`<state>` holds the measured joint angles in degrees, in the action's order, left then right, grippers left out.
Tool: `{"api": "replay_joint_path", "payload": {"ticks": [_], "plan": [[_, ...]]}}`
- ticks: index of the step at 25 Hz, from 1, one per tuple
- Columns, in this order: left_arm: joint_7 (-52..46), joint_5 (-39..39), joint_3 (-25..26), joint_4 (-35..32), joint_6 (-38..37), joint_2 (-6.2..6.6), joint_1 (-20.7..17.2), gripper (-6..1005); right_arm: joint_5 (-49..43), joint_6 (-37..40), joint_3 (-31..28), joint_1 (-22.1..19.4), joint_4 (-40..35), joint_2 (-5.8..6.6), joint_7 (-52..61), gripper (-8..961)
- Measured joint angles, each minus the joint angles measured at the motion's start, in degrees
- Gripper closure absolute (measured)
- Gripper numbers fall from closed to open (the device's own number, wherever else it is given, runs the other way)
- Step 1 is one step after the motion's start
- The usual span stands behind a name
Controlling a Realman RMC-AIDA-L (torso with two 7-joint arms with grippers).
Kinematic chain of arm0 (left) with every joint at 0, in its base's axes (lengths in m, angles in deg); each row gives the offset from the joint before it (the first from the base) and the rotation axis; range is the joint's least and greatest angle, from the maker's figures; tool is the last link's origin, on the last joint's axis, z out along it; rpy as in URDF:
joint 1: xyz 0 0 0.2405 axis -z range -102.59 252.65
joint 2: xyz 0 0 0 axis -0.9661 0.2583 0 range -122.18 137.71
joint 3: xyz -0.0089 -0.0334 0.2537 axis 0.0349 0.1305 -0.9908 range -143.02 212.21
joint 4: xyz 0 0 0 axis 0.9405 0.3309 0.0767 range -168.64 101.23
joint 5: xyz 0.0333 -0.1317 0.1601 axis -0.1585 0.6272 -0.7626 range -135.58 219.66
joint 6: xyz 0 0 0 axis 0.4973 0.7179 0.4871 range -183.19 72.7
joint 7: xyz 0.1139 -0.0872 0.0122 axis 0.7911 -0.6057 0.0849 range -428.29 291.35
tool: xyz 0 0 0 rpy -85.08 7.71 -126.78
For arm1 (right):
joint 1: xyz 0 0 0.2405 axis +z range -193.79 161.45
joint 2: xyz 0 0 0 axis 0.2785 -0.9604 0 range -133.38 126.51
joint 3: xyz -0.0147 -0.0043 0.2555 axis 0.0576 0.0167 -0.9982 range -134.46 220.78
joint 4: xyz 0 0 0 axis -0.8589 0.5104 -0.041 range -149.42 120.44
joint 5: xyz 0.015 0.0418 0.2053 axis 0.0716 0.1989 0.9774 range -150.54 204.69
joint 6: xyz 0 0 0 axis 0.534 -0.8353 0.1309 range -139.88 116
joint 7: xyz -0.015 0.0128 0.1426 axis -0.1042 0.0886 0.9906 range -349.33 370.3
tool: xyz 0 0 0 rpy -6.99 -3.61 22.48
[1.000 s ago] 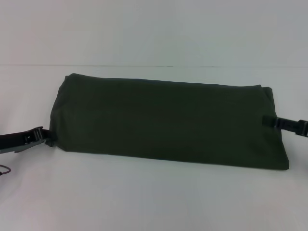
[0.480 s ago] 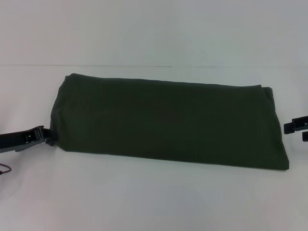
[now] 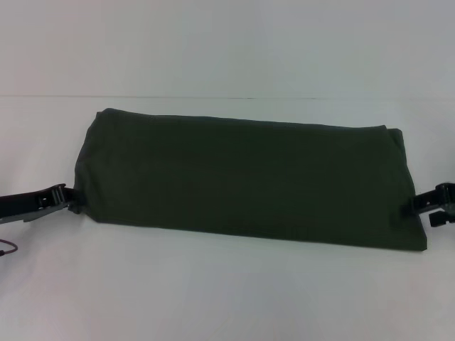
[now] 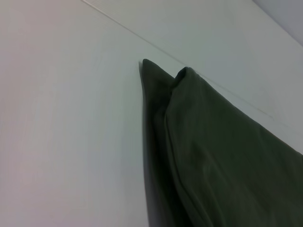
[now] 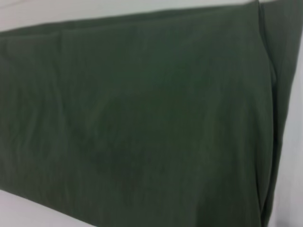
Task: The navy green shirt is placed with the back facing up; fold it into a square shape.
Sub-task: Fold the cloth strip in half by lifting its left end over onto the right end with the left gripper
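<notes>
We see the navy green shirt (image 3: 245, 177) folded into a long band on the desk (image 3: 213, 291); left pincer (image 3: 69, 200) touches its left end, grip untellable, and open right pincer (image 3: 414, 207) hovers over its right end.

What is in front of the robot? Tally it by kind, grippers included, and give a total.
Shirts: 1, the navy green shirt, folded into a long band on the white table.
Grippers: 2, the left gripper at the shirt's left end, the right gripper at its right end.
Total: 3
</notes>
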<state>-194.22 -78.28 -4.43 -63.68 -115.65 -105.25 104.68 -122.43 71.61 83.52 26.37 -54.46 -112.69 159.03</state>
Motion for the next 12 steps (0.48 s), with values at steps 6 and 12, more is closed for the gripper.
{"api": "replay_joint_path", "payload": {"ticks": [6, 12], "plan": [[0.0, 0.0, 0.0, 0.0, -0.1, -0.04, 0.1, 987, -0.1, -0.8, 0.4, -0.8, 0.7, -0.24, -0.4, 198], [0.0, 0.0, 0.0, 0.0, -0.1, -0.11, 0.1, 988, -0.1, -2.3, 1.0, -0.8, 0.9, -1.35, -0.9, 209]]}}
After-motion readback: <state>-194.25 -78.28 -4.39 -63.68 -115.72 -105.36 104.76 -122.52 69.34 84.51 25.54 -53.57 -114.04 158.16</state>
